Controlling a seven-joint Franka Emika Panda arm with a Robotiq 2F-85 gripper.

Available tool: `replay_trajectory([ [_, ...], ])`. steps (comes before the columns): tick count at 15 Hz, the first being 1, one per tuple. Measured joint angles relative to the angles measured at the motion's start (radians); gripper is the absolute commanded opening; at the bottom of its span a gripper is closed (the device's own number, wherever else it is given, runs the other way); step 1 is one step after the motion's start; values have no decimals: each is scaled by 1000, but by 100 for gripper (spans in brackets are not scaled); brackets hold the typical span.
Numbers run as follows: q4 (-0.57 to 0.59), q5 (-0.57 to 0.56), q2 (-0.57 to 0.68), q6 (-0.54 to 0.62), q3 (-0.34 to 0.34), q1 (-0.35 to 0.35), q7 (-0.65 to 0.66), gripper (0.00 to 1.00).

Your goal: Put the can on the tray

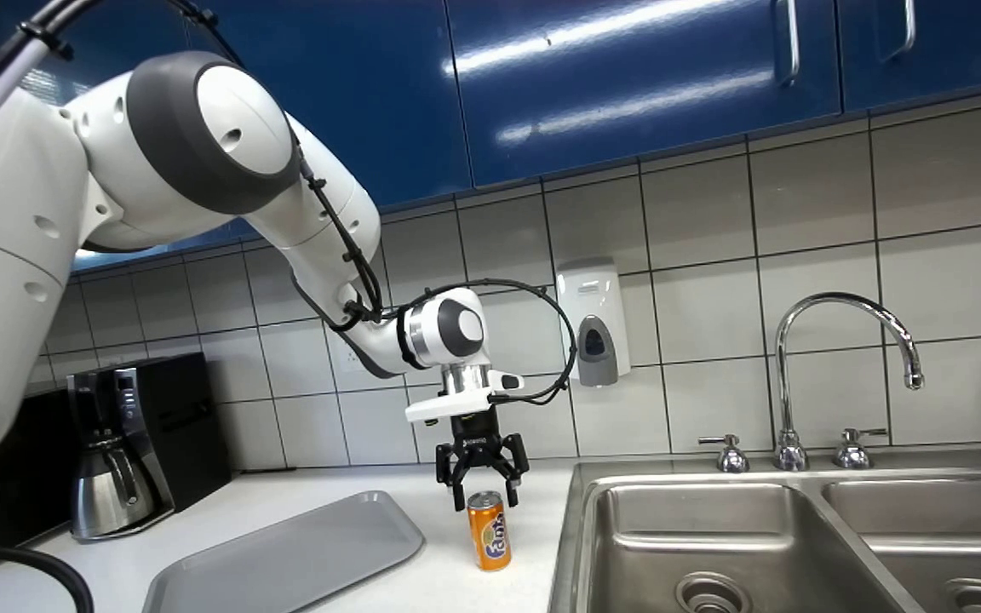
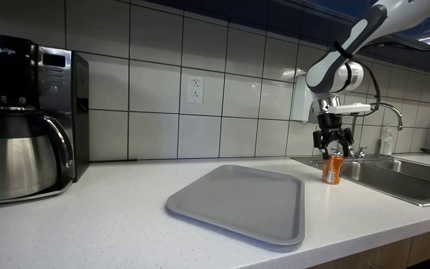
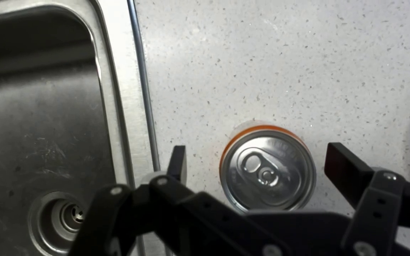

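Fanta can (image 1: 490, 536) stands upright on the speckled white countertop (image 2: 106, 216), between the grey tray (image 2: 237, 203) and the double-basin steel sink (image 1: 576, 528), touching neither. I hold my Robotiq gripper (image 1: 485, 494) over it, pointing down, fingers (image 3: 347, 174) apart on either side of its silvery top (image 3: 267, 174); the wrist view shows countertop between each finger and the can, the gap narrower on the tray side. In both exterior views, a coffee maker (image 2: 56, 86) with a steel carafe (image 2: 17, 164) stands past the tray, and a chrome faucet (image 1: 789, 447) rises behind the sink.
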Motion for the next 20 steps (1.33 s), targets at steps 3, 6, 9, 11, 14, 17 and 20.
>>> replay_trajectory([
  [3,0,0,0,-1,0,0,0,100],
  [6,0,0,0,-1,0,0,0,100],
  [9,-2,0,1,2,0,0,0,100],
  [11,-4,0,2,7,1,0,-5,100],
  [14,-14,0,6,29,8,0,-23,100],
  [17,-34,-1,11,70,14,0,-57,100],
  [20,-55,-3,13,117,14,0,-90,100],
])
